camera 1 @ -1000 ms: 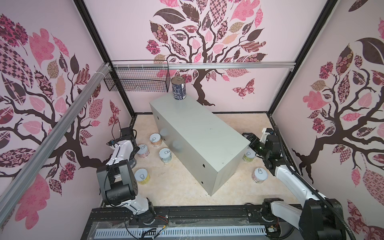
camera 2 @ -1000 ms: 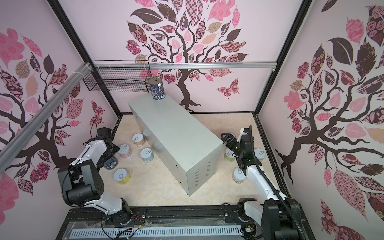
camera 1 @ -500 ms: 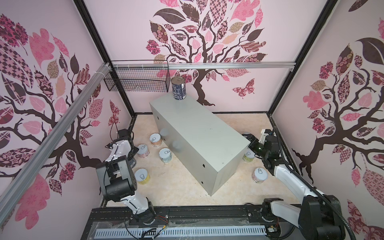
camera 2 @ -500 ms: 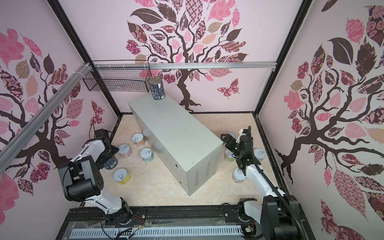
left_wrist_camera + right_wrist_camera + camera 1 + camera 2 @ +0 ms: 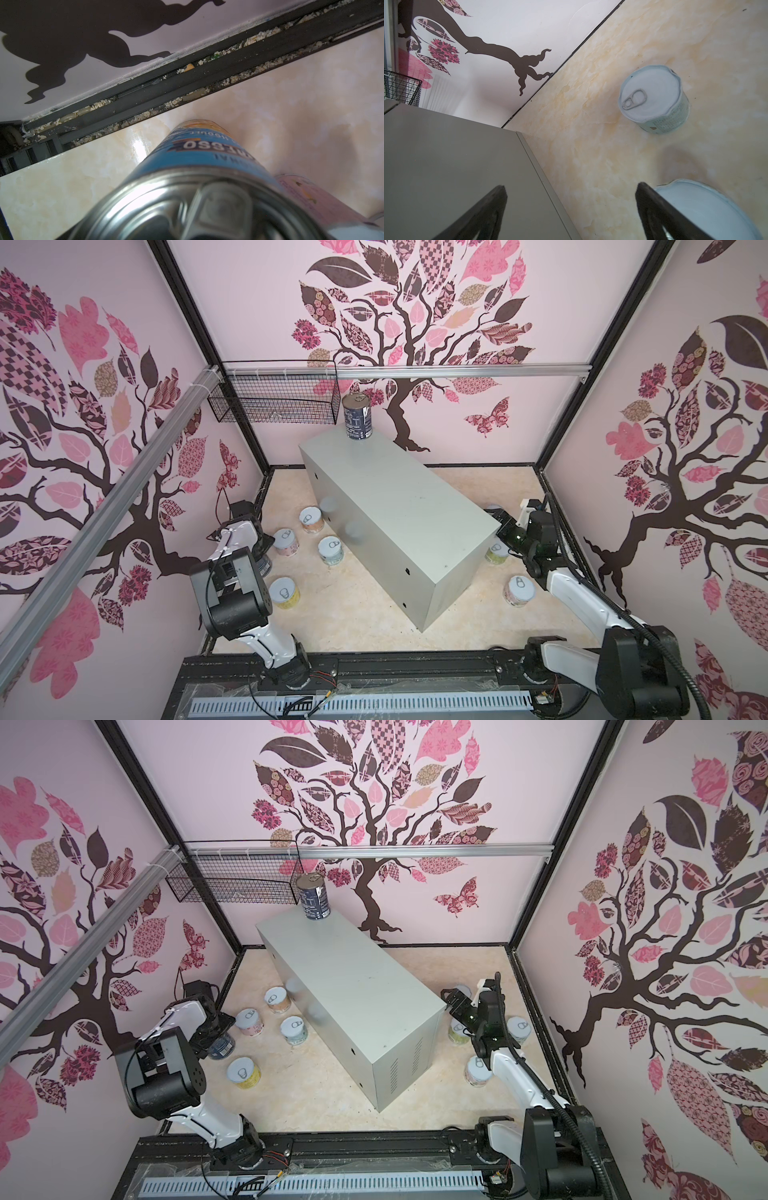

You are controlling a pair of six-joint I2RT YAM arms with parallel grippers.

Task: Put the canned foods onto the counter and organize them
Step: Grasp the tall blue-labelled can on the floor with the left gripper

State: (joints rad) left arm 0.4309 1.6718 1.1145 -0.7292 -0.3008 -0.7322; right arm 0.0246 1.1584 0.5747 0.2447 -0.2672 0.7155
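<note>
A tall dark-blue can stands on the far end of the counter. A second blue can stands on the floor at the left wall. My left gripper is open and hangs right over it; its fingers are hidden in the left wrist view. Several short pastel cans stand left of the counter. My right gripper is open and empty beside the counter's right corner. A pale green can stands beyond it, and a white-lidded can sits beside one finger.
A black wire basket hangs on the back wall under the aluminium rail. More short cans stand between the counter and the right wall. A pink can stands close beside the blue one. A black frame channel runs along the wall.
Both arms have shifted only slightly. No can has moved.
</note>
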